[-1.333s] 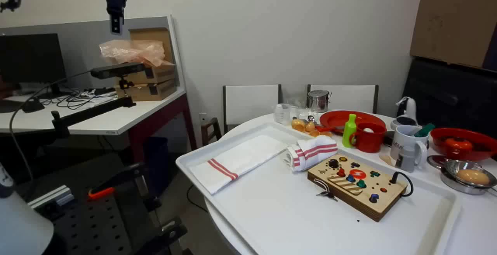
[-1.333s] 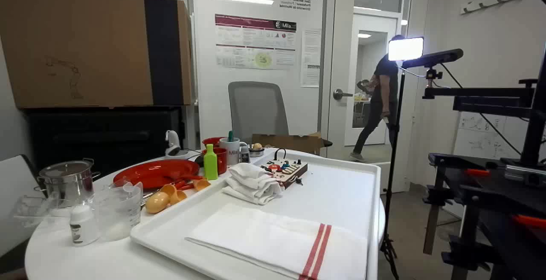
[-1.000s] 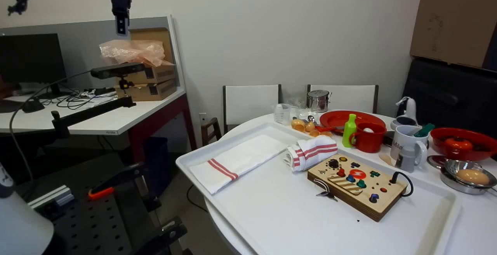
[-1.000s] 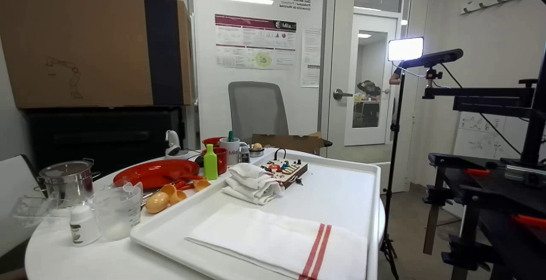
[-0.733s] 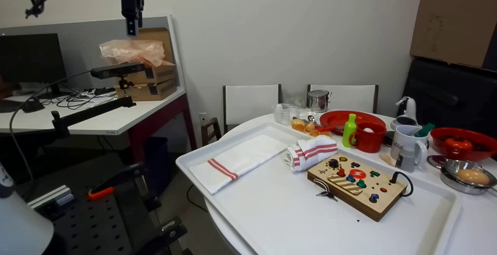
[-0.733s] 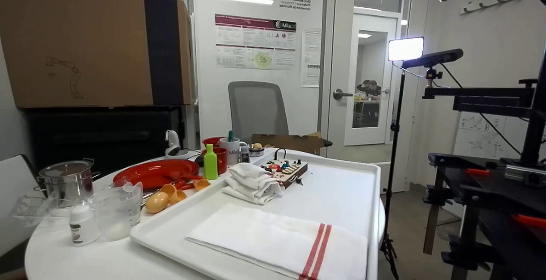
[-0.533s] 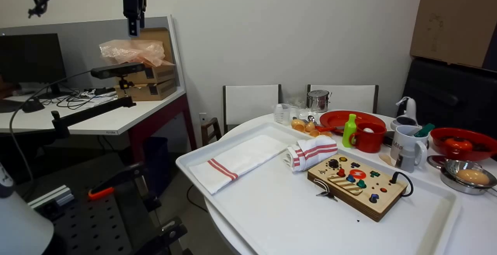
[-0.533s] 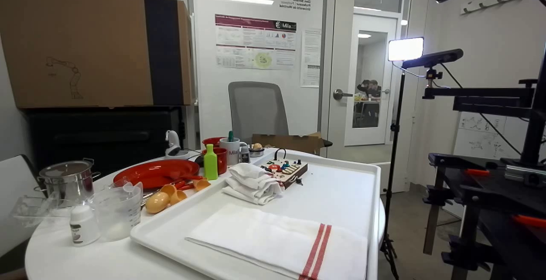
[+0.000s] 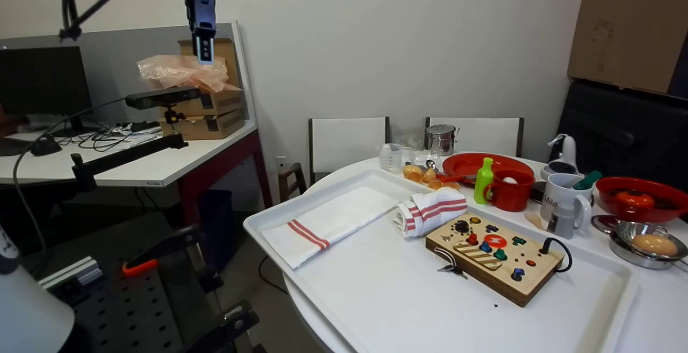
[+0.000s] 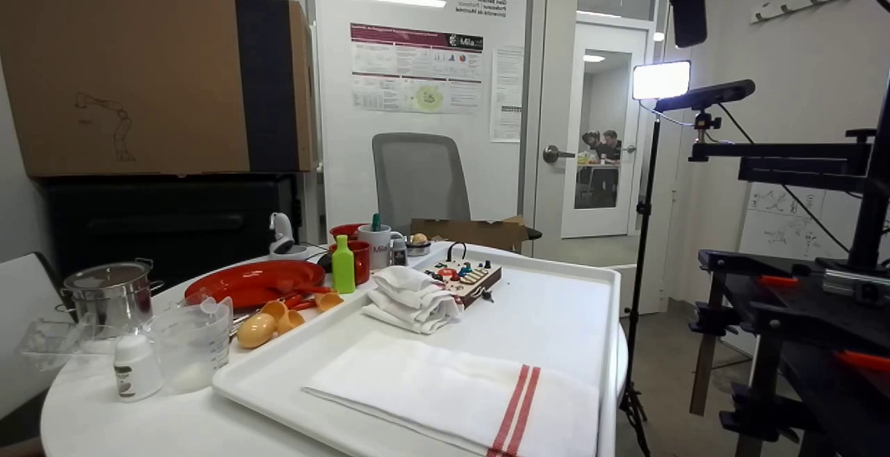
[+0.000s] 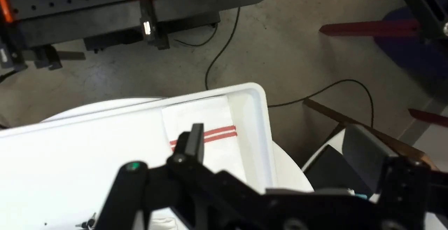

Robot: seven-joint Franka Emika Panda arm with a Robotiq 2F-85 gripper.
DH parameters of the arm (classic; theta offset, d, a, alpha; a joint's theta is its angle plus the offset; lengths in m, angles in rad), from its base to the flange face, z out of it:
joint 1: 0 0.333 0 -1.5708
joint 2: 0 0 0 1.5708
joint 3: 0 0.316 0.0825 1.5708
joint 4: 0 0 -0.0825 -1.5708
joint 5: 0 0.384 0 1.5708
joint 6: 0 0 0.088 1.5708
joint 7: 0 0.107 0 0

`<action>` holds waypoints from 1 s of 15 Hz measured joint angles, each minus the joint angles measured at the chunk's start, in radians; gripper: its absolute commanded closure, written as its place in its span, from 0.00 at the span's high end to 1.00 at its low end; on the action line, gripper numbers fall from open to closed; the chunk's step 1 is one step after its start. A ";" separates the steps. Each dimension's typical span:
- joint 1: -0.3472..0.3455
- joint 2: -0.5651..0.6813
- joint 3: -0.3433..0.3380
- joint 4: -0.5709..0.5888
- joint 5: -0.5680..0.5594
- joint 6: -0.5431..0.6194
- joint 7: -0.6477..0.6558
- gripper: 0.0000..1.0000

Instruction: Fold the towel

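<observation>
One round white table (image 10: 208, 426) anchors the setting, with a black perforated bench (image 9: 129, 310) standing apart from it. On the table sits the broad white tray (image 9: 387, 294), low-walled. Inside it, along the short end, lies the towel (image 9: 344, 218), flat and smooth; layered edges seen in an exterior view suggest a fold is already made, and I would expect another. Its long axis runs roughly parallel to the tray's end wall, striped end toward the bench, plain end away from it. Next in size, the wooden board (image 9: 489, 263) with its knobs lies in the same tray, well apart from the towel; the bunched cloth (image 9: 432, 212) sits between them, beside the towel's long edge near the plain end. Well above hangs the gripper (image 11: 273, 132), nothing seen in its grasp, its fingers (image 11: 193, 144) spread wide. On their line the coming move turns: from tip to tip it runs crosswise to the towel's long axis. In the wrist view the towel shows behind one finger and in part of the gap, while the other finger stands out past the end wall and the table's edge. So I judge the gripper needs to come down and shift inward along the tray; at this angle it would straddle a long edge of the towel, whereas pinching the striped end would likely want about a quarter turn. Smallest, two red stripes (image 11: 220, 137) cross the towel near its bench-side end.
</observation>
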 measured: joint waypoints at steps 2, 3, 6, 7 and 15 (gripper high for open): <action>-0.003 0.063 -0.003 0.025 -0.069 0.000 -0.064 1.00; -0.004 0.103 -0.003 0.044 -0.101 0.000 -0.093 1.00; -0.003 0.237 -0.003 0.124 -0.175 -0.027 -0.160 1.00; -0.003 0.285 -0.002 0.158 -0.199 -0.047 -0.154 1.00; -0.002 0.431 -0.002 0.270 -0.253 -0.096 -0.119 1.00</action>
